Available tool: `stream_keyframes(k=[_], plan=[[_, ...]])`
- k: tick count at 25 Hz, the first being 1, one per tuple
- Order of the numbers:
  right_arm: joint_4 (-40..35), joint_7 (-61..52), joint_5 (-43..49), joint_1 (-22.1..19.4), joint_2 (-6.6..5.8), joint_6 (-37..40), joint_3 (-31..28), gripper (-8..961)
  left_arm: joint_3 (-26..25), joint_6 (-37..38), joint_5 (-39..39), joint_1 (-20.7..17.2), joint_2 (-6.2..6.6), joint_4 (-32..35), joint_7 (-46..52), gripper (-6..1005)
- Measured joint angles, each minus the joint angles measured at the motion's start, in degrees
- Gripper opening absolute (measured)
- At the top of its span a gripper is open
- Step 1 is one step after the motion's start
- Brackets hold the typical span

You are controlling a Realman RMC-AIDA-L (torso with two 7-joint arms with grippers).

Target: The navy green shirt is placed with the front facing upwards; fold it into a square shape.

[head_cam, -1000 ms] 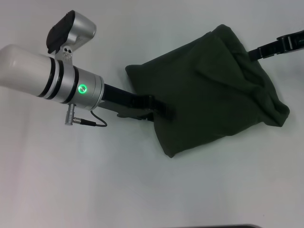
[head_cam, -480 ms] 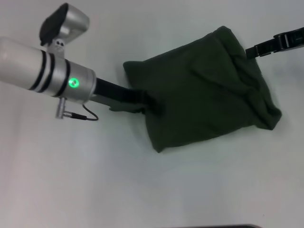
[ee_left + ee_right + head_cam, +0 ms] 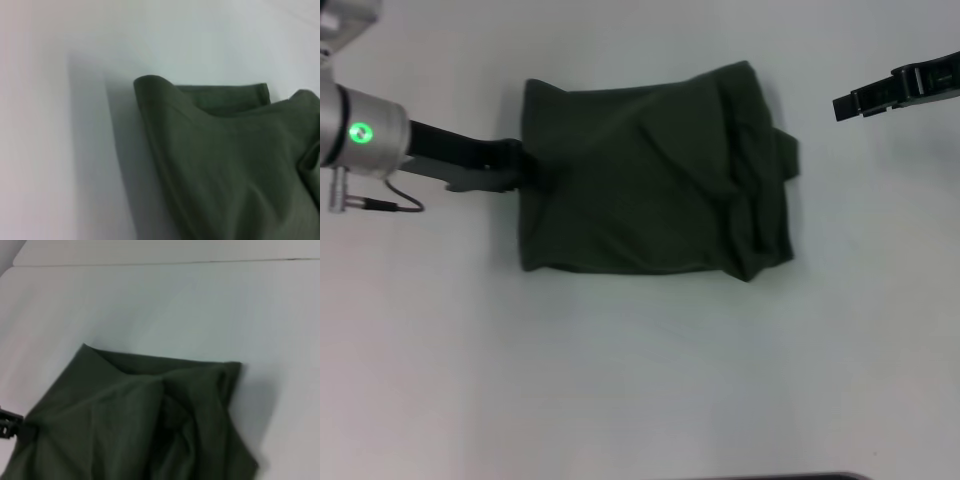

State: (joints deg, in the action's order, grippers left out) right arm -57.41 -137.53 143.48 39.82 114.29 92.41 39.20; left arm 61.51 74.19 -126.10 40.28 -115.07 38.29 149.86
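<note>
shirt (image 3: 650, 170): folded into a rough square on the table (image 3: 620, 380) | left gripper (image 3: 520, 160): at its left edge, jaws can't tell | right gripper (image 3: 840, 106): off to its right, not touching, jaws can't tell

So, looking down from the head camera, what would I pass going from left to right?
Silver left arm with a green light → its black left gripper at the cloth's edge → dark olive-green folded shirt → bare white table → black right gripper.

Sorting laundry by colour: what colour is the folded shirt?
Dark olive green, plain on the visible side; the shirt shows best in the head view.
</note>
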Motion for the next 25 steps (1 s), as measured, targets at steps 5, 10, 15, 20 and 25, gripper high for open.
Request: stream_keyframes(k=[5,10,15,20,25], plan=[[0.1,-0.1,0.0,0.0,0.03,-0.5,0.1,520,-2.1,0.1,-1.3,-0.8,1.4,0.1,0.0,202],[0.1,-0.1,-0.2,0.1,0.06,-0.7,0.2,522,-5.5,0.8,-2.7,-1.1,1.07,1.0,-2.0,190],[0.2,0.1,-0.2,0.0,0.32,-1.8,0.0,523,-9.3,3.8,-2.6,-3.5,-0.08,6.0,-3.3,228],[0.2,0.3,-0.3,-0.4,0.48,-2.6,0.0,524,-11.7,4.1,-2.9,-8.1,-1.39,14.5,-3.6,266],[0.2,0.9,-0.8,-0.5,0.8,-3.5,-0.6,525,-11.9,4.4,-3.0,-8.7,-1.21,15.6,-7.6,304]])
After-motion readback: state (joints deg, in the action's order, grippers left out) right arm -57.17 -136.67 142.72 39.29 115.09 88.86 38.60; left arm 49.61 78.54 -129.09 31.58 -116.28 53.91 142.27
